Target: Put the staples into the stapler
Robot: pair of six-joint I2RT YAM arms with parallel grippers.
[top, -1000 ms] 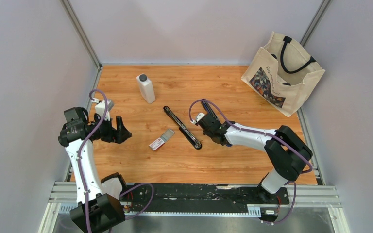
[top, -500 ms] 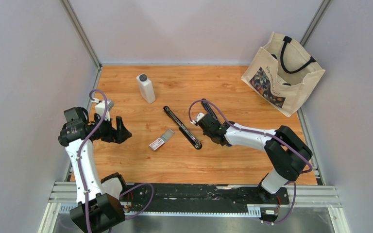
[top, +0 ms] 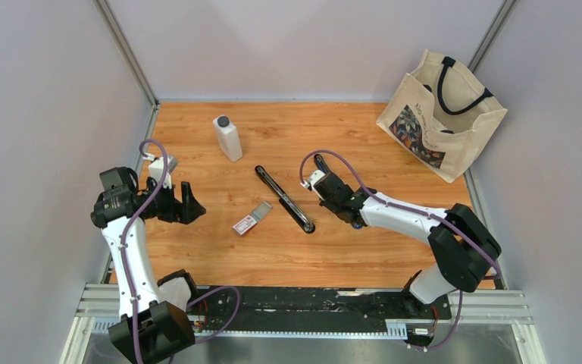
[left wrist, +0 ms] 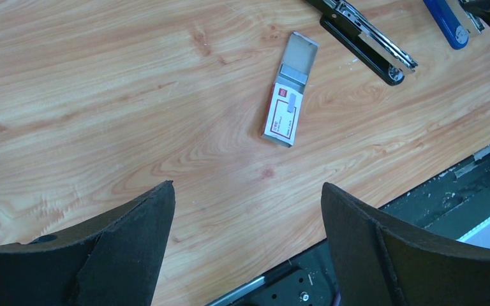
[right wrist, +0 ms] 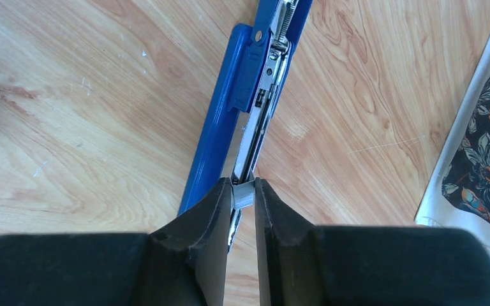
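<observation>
The staples box [top: 251,218] [left wrist: 289,108], white and red, lies flat mid-table with its grey tray slid partly out. A black stapler [top: 284,199] [left wrist: 363,39] lies just right of it. Further right is a blue stapler [top: 320,164] [right wrist: 220,137], opened up with its metal channel showing. My right gripper [top: 322,180] [right wrist: 243,185] is shut on a small grey strip of staples [right wrist: 244,195], holding it right at the near end of that channel. My left gripper [top: 191,203] [left wrist: 247,191] hangs wide open at the table's left, holding nothing, well apart from the box.
A white bottle [top: 228,138] with a dark cap stands at the back left. A canvas tote bag [top: 439,114] [right wrist: 478,140] stands at the back right, close to the blue stapler. A black rail [top: 311,303] [left wrist: 459,191] runs along the near table edge.
My right gripper's jaws have narrowed onto the staple strip and the arm has shifted slightly up and to the right. The left arm has not moved.
</observation>
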